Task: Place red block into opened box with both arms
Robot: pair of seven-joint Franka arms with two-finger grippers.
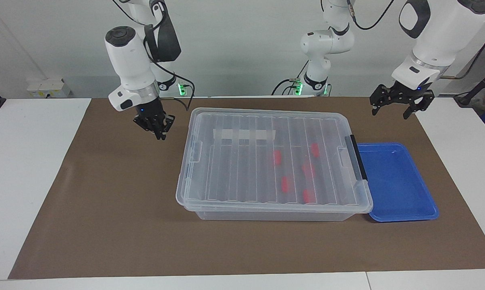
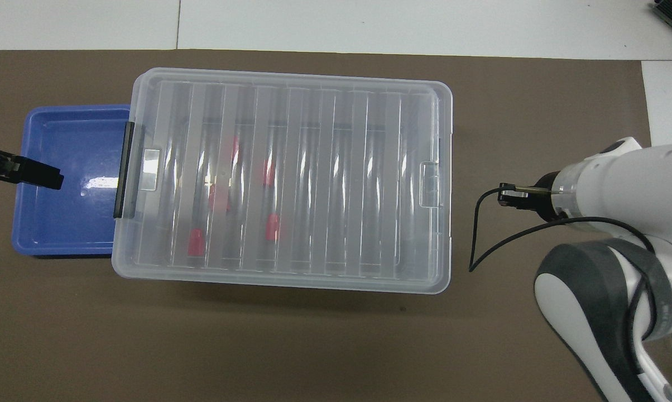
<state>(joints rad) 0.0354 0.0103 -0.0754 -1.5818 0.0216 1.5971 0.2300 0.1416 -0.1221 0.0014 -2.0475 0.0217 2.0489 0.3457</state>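
You have the large clear plastic box [image 1: 272,161] sitting mid-table on the brown mat [image 1: 105,201], its ribbed clear lid [image 2: 283,178] lying flat on top — closed, black latch [image 1: 357,157] at the left arm's end, a white tape strip [image 1: 243,133] on the side nearer the robots.

Five small red plastic blocks show through the lid, all inside the box toward the left arm's end; one red block [image 1: 277,157] lies nearest the box's middle.

Your right hand [image 1: 158,128] hangs over bare mat just off the box's end at the right arm's side, apart from the lid — holding nothing. Whether its fingers are parted you cannot tell from here.

Your left hand [image 1: 395,105] is up in the air with its fingers spread wide, empty; seen from above it is over the shallow blue plastic tray [image 1: 399,189], which touches the box's latch end. The tray has nothing in it.

Both hands are well clear of the red blocks, with the closed lid between.
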